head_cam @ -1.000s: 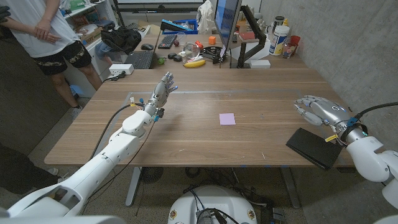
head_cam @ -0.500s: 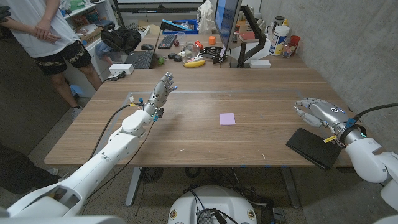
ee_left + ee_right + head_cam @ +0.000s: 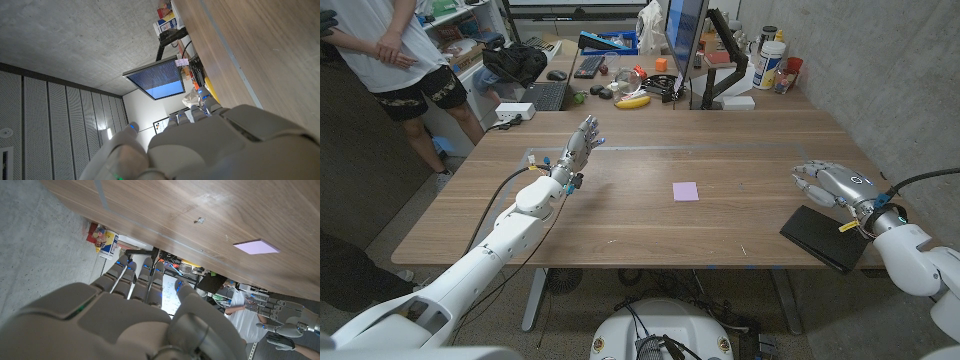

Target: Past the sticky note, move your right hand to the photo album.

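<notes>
Head view: right robot hand [image 3: 827, 182], fingers apart and empty, hovers just beyond the photo album [image 3: 825, 237] at the worktop's [image 3: 620, 215] right edge; the approach could overshoot it. Right wrist view: sticky note [image 3: 255, 246] lies well apart.

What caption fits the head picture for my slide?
Right hand open beside the black photo album, purple sticky note mid-table.

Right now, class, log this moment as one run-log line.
right hand: open, above table beside photo album, not touching | sticky note: mid-table | left hand: open, raised
</notes>
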### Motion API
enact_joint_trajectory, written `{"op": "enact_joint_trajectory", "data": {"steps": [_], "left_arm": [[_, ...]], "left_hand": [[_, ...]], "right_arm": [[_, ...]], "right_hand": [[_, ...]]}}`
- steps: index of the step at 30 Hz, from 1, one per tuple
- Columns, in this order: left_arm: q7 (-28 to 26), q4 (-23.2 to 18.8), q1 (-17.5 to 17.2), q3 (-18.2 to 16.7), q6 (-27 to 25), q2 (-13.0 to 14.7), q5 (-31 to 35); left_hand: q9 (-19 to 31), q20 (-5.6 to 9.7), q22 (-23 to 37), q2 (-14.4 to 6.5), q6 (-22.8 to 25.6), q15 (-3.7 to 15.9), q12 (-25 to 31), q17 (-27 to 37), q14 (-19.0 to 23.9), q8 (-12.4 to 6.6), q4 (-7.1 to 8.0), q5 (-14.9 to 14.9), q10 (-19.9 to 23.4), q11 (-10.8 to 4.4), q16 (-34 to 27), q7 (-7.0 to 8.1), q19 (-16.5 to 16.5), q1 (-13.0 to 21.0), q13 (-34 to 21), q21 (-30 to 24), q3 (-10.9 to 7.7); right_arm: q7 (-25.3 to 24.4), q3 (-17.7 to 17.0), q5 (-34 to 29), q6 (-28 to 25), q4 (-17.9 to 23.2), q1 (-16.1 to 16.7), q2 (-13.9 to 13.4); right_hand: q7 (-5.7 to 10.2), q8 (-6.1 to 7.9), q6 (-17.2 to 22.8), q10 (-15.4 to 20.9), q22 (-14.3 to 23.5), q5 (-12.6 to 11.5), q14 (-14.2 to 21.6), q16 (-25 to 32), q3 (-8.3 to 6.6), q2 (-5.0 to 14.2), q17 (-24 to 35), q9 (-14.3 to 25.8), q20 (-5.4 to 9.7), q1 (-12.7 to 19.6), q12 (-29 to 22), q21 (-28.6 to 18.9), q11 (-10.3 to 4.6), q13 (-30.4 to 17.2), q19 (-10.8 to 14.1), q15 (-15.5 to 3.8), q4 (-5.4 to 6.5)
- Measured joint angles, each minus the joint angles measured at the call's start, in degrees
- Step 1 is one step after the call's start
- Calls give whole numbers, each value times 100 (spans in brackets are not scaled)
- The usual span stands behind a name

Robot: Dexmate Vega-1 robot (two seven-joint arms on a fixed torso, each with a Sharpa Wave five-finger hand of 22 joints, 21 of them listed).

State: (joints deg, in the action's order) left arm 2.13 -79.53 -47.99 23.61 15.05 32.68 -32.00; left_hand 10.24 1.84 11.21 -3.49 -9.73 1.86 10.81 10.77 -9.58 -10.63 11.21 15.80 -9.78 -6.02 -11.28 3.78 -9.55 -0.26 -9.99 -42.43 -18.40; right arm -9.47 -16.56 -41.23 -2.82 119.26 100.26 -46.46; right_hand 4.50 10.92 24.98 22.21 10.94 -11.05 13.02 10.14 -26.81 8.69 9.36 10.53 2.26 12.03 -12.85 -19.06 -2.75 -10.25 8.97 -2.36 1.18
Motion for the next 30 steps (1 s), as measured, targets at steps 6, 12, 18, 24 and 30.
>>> {"op": "enact_joint_trajectory", "data": {"steps": [6,12,18,24,30], "left_arm": [[2,6,0,0,0,2,-2],[21,14,0,0,1,5,-15],[29,28,0,0,7,7,-21],[45,50,5,0,16,7,-26],[64,76,18,0,33,3,-29]], "left_hand": [[0,0,0,0,0,0,0,0,0,0,0,0,0,0,0,0,0,0,0,0,0],[0,0,0,0,0,0,0,0,0,0,0,0,0,0,0,0,0,0,0,0,0],[0,0,0,0,0,0,0,0,0,0,-24,0,0,0,0,0,0,0,0,0,24],[0,0,0,0,0,0,0,0,0,0,-24,0,0,0,0,0,0,0,0,0,24],[0,0,0,0,0,0,0,0,0,0,-24,0,0,0,0,0,0,0,0,0,24]], "right_arm": [[-1,36,15,-60,-1,14,-31],[-3,65,24,-119,-1,32,-62],[-3,87,37,-167,8,56,-82],[-3,101,44,-220,13,76,-94],[-3,138,44,-283,23,100,-115]], "right_hand": [[0,0,0,31,0,0,31,0,-24,0,0,0,0,0,0,0,-32,0,0,31,-24],[0,0,0,31,0,0,34,0,-47,-1,0,0,-21,46,0,0,-32,0,20,28,-46],[0,0,0,62,0,0,63,0,-40,22,0,0,2,69,0,0,0,0,43,-2,-88],[0,0,0,62,0,0,82,0,-64,37,1,0,20,130,0,0,0,0,61,0,-112],[0,0,0,62,0,0,82,0,-97,1,0,0,20,187,0,0,0,0,61,0,-144]]}}
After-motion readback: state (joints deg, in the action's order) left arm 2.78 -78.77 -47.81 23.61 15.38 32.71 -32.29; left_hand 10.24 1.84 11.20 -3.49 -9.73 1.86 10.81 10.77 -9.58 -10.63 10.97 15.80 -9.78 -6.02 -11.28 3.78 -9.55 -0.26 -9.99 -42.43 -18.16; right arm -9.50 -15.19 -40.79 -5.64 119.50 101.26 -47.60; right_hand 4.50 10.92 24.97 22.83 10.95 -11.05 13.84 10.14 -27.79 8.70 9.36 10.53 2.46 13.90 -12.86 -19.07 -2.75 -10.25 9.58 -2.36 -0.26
